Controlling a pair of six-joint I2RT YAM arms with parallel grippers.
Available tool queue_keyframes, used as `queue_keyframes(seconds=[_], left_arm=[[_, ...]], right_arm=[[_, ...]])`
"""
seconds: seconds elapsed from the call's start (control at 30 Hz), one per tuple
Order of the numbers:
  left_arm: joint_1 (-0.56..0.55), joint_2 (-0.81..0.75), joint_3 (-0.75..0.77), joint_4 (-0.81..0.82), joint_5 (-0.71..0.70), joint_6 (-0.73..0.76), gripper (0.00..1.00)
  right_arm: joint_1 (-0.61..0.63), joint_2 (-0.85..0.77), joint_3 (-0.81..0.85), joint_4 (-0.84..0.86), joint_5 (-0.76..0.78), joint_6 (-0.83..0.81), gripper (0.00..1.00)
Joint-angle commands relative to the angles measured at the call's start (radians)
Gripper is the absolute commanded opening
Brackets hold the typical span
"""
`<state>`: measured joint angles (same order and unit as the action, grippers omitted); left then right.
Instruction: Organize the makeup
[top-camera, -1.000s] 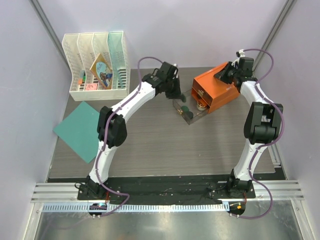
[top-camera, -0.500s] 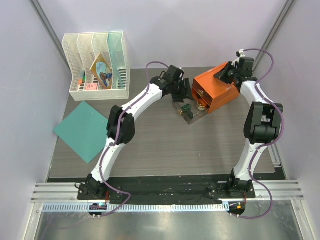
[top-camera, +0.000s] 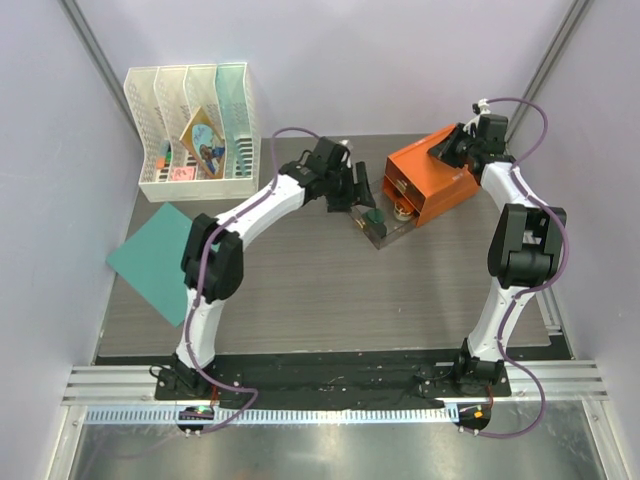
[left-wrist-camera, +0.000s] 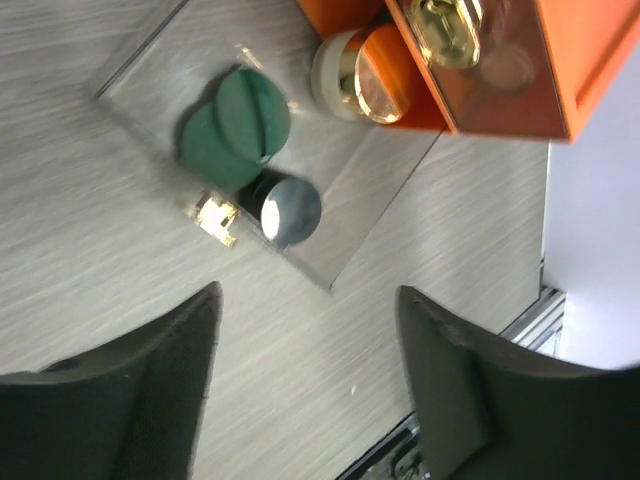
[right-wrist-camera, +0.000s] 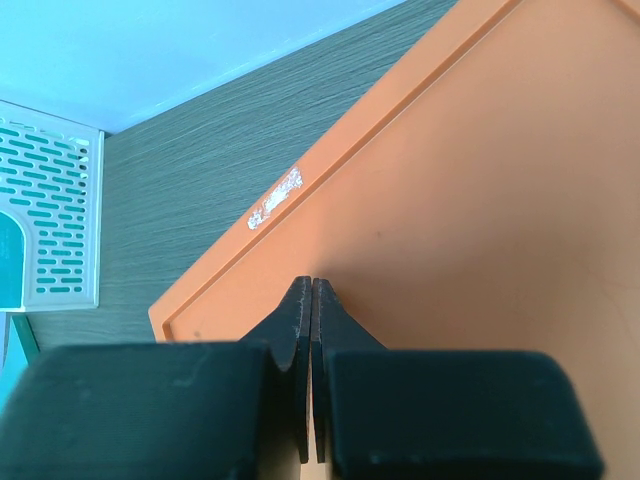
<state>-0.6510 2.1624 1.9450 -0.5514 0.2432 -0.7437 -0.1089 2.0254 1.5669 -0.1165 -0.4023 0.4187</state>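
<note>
In the left wrist view a clear tray (left-wrist-camera: 345, 185) holds two overlapping dark-green discs (left-wrist-camera: 236, 125) and a black jar (left-wrist-camera: 288, 211) with a shiny lid. A small gold piece (left-wrist-camera: 216, 216) lies at the tray's edge. A tan round compact (left-wrist-camera: 358, 74) with a gold face sits by the orange drawer box (left-wrist-camera: 500, 70). My left gripper (left-wrist-camera: 308, 295) is open and empty, hovering just short of the tray (top-camera: 385, 232). My right gripper (right-wrist-camera: 312, 282) is shut, its tips over the top of the orange box (right-wrist-camera: 480, 200), with nothing between the fingers.
A white file organizer (top-camera: 195, 125) with papers stands at the back left. A teal flat sheet (top-camera: 160, 260) lies over the table's left edge. The orange box (top-camera: 435, 180) sits at the back right, and its gold drawer knob (left-wrist-camera: 445, 20) faces the tray.
My left gripper was shut a second ago and now stands open. It reached toward the clear tray, then drew back slightly to the left. The right arm has not moved.
</note>
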Motion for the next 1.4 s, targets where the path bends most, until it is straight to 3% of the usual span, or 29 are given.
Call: queue_keyframes(seconds=[0.0,0.07,0.1,0.13,0.23,0.27,0.63,0.9,1.37], left_arm=[[0.034,-0.167,-0.185,0.125,0.048,0.009,0.65],[0.044,-0.205,-0.239,0.149,0.067,0.006,0.57],[0.047,-0.208,-0.276,0.146,0.088,0.009,0.44],[0.048,-0.211,-0.294,0.154,0.103,0.01,0.25],[0.054,-0.184,-0.324,0.156,0.145,-0.011,0.03],[0.056,-0.149,-0.322,0.154,0.156,-0.019,0.0],[0.053,0.123,-0.106,0.156,0.254,-0.163,0.0],[0.005,0.286,0.166,0.2,0.306,-0.272,0.01],[-0.035,0.563,0.391,0.635,0.35,-0.681,0.13]], right_arm=[[0.008,0.226,-0.13,-0.468,0.158,-0.086,0.01],[0.006,0.228,-0.128,-0.468,0.154,-0.086,0.01],[0.006,0.231,-0.123,-0.468,0.154,-0.086,0.01],[0.005,0.231,-0.123,-0.469,0.152,-0.084,0.01],[0.005,0.234,-0.122,-0.469,0.151,-0.086,0.01],[0.005,0.233,-0.12,-0.469,0.151,-0.084,0.01],[0.003,0.228,-0.128,-0.469,0.154,-0.086,0.01],[0.005,0.231,-0.123,-0.469,0.152,-0.083,0.01],[0.005,0.236,-0.12,-0.471,0.149,-0.081,0.01]])
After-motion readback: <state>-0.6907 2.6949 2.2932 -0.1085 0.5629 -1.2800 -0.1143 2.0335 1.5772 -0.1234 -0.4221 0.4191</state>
